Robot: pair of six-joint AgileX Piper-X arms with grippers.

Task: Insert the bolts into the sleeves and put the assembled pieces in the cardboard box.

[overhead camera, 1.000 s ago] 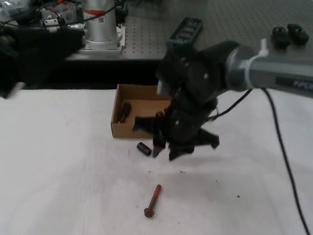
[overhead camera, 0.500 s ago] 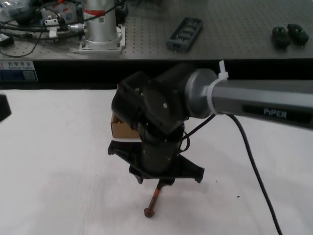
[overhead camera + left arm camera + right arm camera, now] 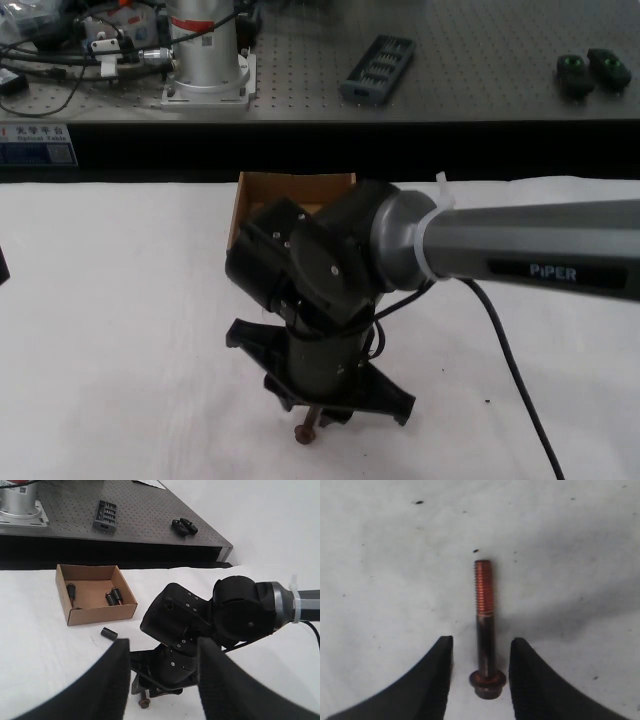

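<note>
Your right tool (image 3: 482,641) stands open astride the bolt (image 3: 485,617), well in front of the cardboard box (image 3: 102,614); left tool (image 3: 162,646) open too. Three dark pieces (image 3: 118,594) lie inside it, one sleeve (image 3: 109,634) just outside.

The white-covered table (image 3: 120,350) is carrying a copper-coloured bolt (image 3: 485,625), which is lying flat between the spread fingers of the right claw (image 3: 482,640), its head toward the claw's base and its threaded end pointing away. A short black sleeve (image 3: 109,634) is lying loose on the cloth near that claw, and the cardboard box (image 3: 102,614) is sitting just beyond the sleeve, farther from the claw.
</note>
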